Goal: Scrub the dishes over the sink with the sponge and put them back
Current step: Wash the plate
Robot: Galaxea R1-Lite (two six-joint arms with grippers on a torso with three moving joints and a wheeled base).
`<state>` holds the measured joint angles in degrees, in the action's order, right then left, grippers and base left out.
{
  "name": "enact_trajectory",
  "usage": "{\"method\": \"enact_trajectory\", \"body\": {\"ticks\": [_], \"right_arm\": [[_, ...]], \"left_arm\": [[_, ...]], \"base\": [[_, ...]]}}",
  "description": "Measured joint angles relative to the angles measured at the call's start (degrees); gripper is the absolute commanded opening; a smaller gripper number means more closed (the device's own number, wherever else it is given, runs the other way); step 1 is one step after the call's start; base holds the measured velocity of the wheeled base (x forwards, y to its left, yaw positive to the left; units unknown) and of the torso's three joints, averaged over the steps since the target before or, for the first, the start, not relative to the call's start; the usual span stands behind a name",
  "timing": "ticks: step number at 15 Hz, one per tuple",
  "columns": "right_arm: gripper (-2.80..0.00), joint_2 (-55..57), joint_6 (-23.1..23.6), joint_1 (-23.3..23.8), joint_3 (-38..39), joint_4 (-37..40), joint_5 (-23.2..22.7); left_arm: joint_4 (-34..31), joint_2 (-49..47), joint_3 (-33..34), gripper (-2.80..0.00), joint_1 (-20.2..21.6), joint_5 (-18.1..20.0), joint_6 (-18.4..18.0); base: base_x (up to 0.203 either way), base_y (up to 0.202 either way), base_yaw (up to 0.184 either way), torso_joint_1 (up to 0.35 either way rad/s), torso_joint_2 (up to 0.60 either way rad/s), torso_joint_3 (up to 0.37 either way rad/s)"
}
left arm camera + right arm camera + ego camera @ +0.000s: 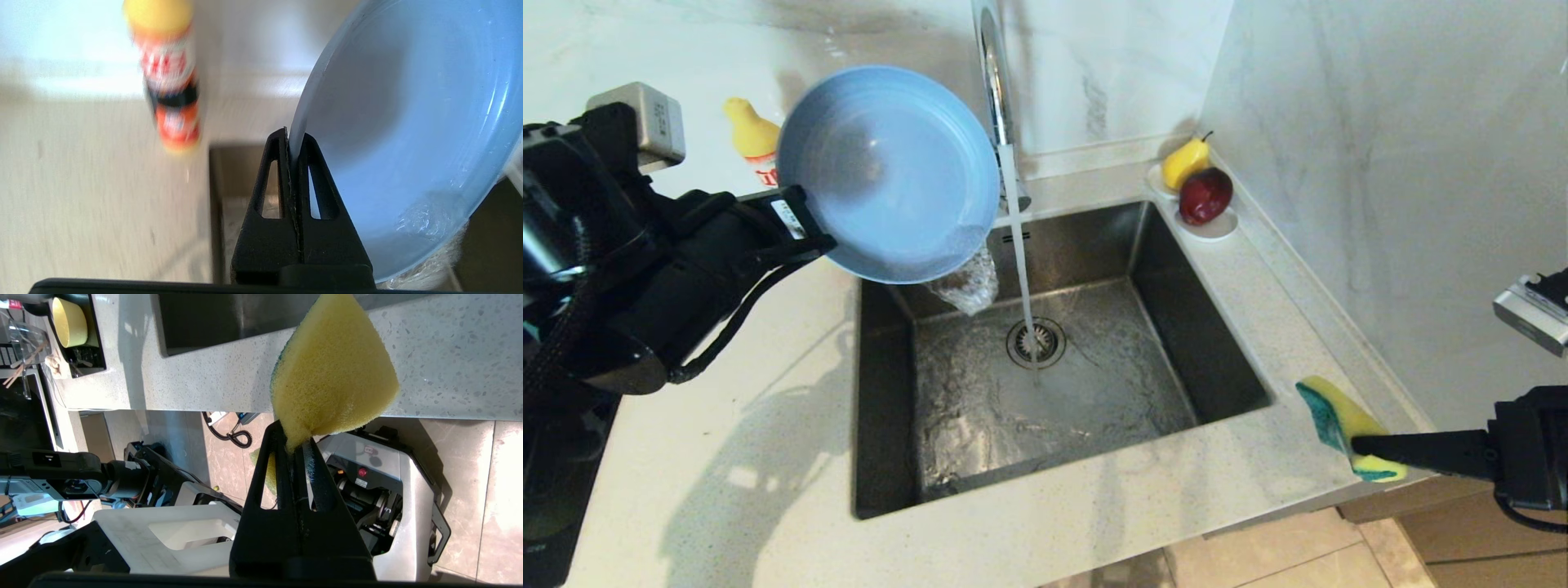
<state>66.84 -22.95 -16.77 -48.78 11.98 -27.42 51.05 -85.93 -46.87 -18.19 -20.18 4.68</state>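
Note:
My left gripper (809, 224) (293, 141) is shut on the rim of the grey-blue plate (889, 173) (408, 134). It holds the plate tilted above the back left corner of the steel sink (980, 425), and water spills off the plate's low edge. A stream runs from the chrome faucet (992, 73) onto the drain (1036, 343). Over the counter's front right corner, my right gripper (1357, 445) (292, 441) is shut on the yellow sponge (1343, 420) (331, 375), whose green layer faces the sink. A pale yellow bowl (70, 321) stands on the black cooktop.
A yellow-capped bottle (752, 143) (169, 73) stands by the back wall left of the sink. A white dish (1215, 229) with a pear and a red apple sits at the sink's back right corner. A marble wall rises on the right. The robot base shows under the counter.

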Motion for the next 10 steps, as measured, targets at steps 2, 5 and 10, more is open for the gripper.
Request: {"method": "enact_trajectory", "body": {"ticks": [2,5,10], "right_arm": [[-2.80,0.0,0.1,0.0,-0.2,0.0,0.0],[-2.80,0.2,0.0,0.0,-0.2,-0.1,0.0],[-2.80,0.7,0.2,0.0,0.2,-0.6,0.0]], "left_arm": [[7.8,0.5,4.4,-2.80,0.0,2.7,-5.2],[18.5,0.5,10.3,-2.80,-0.1,3.8,-8.1],[21.6,0.9,11.8,-2.80,-0.1,6.6,-10.5]], "base": [[0.000,0.000,0.000,0.000,0.00,0.000],[0.000,0.000,0.000,0.000,0.00,0.000],[0.000,0.000,0.000,0.000,0.00,0.000]]}}
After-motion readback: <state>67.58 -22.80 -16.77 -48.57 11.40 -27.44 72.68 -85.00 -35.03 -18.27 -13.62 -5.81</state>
